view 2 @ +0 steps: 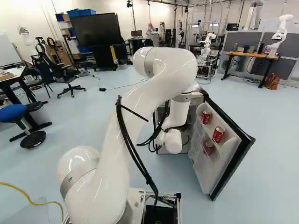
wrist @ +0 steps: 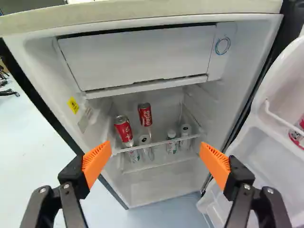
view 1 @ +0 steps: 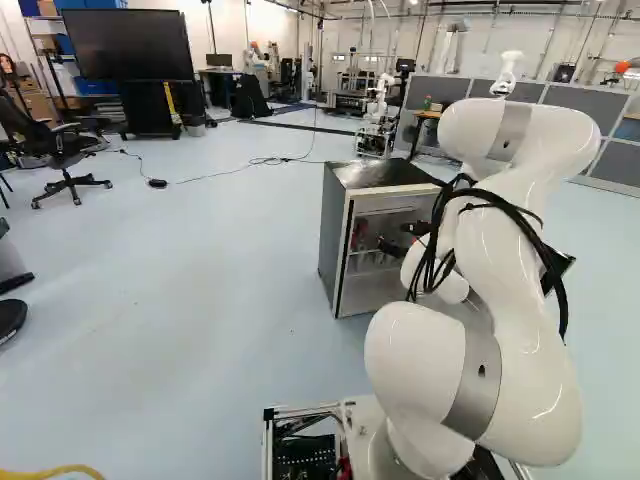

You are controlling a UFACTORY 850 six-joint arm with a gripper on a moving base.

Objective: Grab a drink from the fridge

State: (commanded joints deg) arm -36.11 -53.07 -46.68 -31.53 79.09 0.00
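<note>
At the right edge of the wrist view, one red can (wrist: 298, 134) in the door is cut off. Between the shelf and the floor of the fridge (view 1: 336, 225), I see pale shapes I can't sort out through the clear shelf. In the right base view my own arm (view 2: 124, 121) covers most of the cabinet. My gripper (view 1: 396, 240), dark and small in the left base view, is at the fridge's open front.

The two red cans (wrist: 123, 129) on the shelf (wrist: 164, 143) stand upright, lids up, their long axes vertical. The paler drinks (wrist: 172, 142) near them stand upright too, tops up.

The fridge door (view 2: 233, 161) is swung open, with three red cans (view 2: 218, 134) in its racks. Inside the cabinet, the drinks sit below a shut white compartment (wrist: 142, 57), whose contents I can't see. From the wrist, my gripper (wrist: 155, 147) is wide open with nothing between its orange pads (wrist: 96, 161); the shelf drinks are ahead of it, clear of both fingers.
</note>
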